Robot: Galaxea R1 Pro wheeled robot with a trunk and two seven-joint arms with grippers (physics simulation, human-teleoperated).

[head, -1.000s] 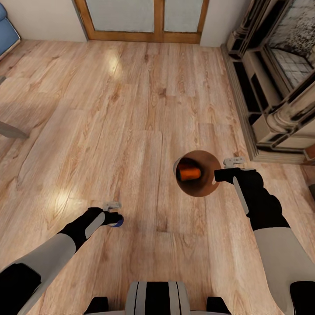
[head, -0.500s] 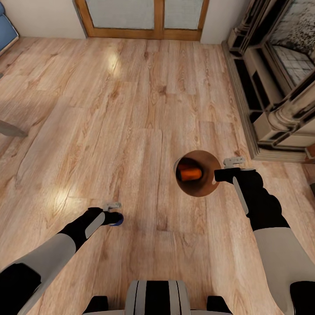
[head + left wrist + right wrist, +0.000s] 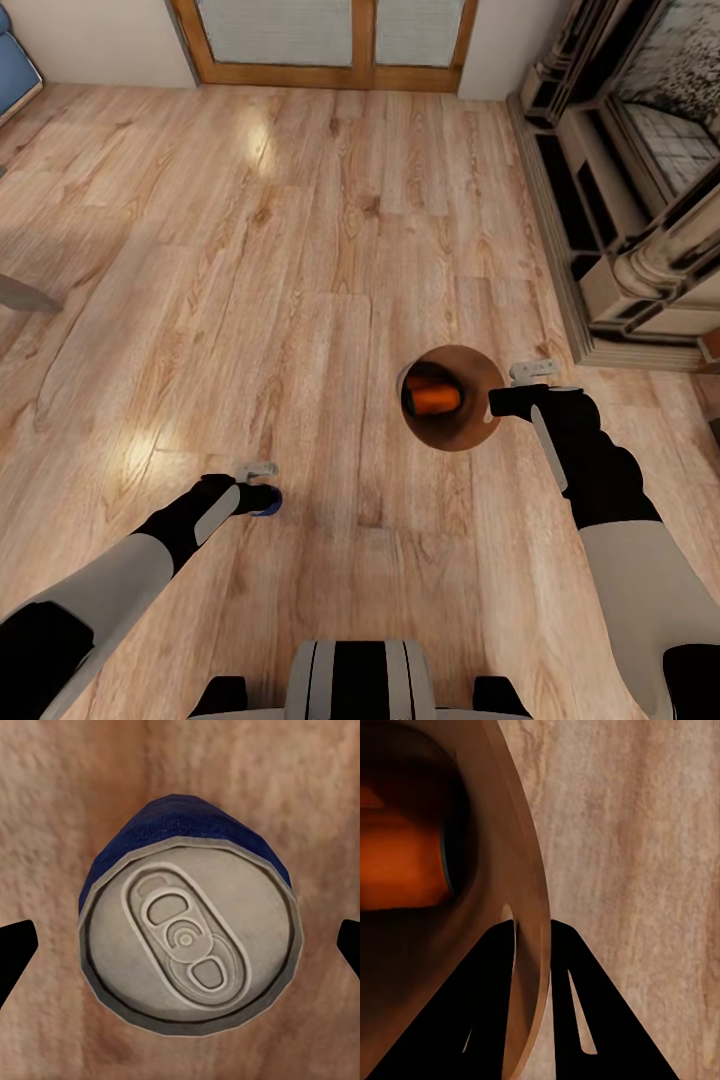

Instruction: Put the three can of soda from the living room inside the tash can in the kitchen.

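Observation:
The tash can, copper-brown inside, hangs from my right gripper, which is shut on its rim. In the right wrist view the two fingers pinch the thin rim of the tash can. An orange can of soda lies on its side inside, with a darker orange shape just behind it. A dark blue can of soda with a silvery top faces my left gripper. The black fingertips stand wide apart, clear of its sides. The blue can of soda peeks out past the left gripper.
Light wood plank floor stretches ahead. An ornate fireplace lines the right side. A wood-framed glass door is at the far wall. A blue sofa corner and a grey table edge sit at the left.
The whole picture has shifted slightly, so the camera moved. Both arms, the bin and the blue can keep their places in the view.

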